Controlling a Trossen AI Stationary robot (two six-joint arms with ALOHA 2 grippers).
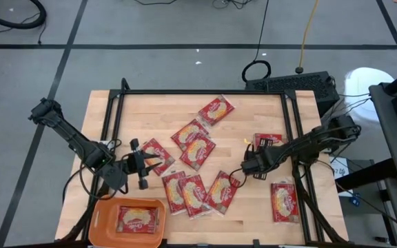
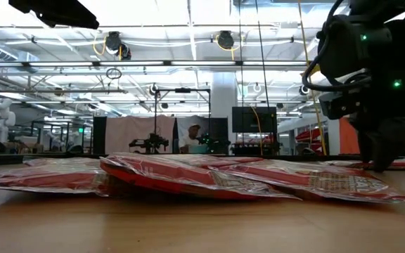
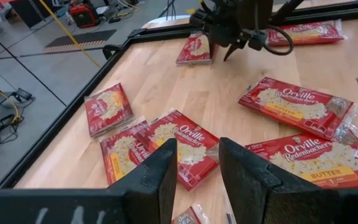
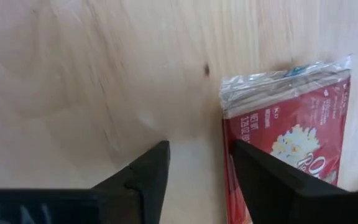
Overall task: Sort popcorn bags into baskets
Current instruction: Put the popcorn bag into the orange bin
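While the right gripper [image 1: 245,167] hovers spread beside it, 1 popcorn bag [image 1: 221,191] lies flat, long axis nearly up and down in the right wrist view.

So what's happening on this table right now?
Two robot arms are sorting popcorn bags into an orange basket at the table's near-left corner. One bag already lies inside; about ten others are still scattered over the wooden table. The left hand is open and empty beside a loose bag near the basket. The right hand is low over bare wood next to the corner of another bag, its fingers apart and holding nothing.
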